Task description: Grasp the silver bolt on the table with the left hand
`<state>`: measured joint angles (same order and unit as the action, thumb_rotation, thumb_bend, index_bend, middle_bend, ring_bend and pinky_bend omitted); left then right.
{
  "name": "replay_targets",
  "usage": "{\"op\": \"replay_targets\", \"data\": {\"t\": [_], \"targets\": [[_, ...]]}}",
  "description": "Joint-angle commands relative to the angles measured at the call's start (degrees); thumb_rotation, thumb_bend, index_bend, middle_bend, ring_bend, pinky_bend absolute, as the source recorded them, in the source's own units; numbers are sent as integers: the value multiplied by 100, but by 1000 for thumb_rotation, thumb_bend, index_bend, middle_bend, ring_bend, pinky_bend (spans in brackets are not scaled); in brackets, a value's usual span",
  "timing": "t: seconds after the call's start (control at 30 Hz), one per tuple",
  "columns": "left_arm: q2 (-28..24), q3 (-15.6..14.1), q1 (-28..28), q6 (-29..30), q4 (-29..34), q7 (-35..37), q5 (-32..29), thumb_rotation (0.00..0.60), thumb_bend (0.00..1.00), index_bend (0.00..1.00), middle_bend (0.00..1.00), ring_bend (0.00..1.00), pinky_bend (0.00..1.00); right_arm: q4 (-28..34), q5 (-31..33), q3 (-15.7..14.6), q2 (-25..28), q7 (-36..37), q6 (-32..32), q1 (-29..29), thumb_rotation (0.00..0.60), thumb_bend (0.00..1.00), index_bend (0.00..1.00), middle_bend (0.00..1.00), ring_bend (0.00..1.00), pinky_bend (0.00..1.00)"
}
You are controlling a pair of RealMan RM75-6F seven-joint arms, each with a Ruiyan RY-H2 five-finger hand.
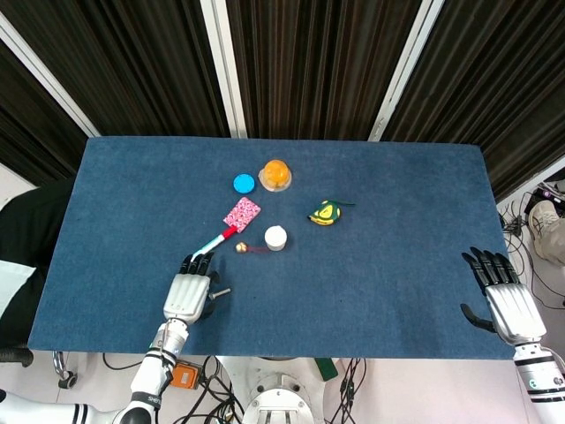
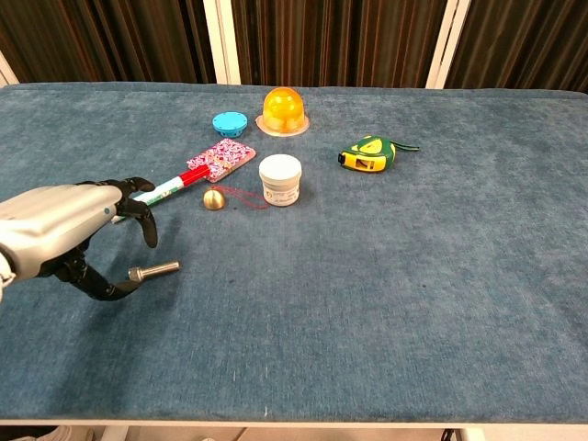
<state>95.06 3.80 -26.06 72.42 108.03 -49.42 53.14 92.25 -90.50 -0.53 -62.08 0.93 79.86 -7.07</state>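
Observation:
The silver bolt lies on the blue table near the front left; in the head view only its right end shows past my hand. My left hand hovers just left of and above the bolt, fingers spread and curved, thumb tip close to the bolt's head, holding nothing. My right hand rests open at the table's right front corner, seen only in the head view.
Behind the bolt lie a red-and-white marker, a gold bell, a patterned pink card, a white jar, a blue cap, an orange dome and a green tape measure.

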Motion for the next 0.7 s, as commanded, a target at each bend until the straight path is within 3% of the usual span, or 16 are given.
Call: {"op": "replay_targets", "data": {"t": [0.03,0.7], "targets": [[57,19,-29,27,-109,82,-28,600,251,410,27,0,47,0,3,1,1,1,-1,0,600,464,30,76,67,81],[234,-81,-127,87,-333,317,-48,600,270,453,39,0,47,0,30,2,-1,-4,-19,-5,600,464,30,76,67,81]]}}
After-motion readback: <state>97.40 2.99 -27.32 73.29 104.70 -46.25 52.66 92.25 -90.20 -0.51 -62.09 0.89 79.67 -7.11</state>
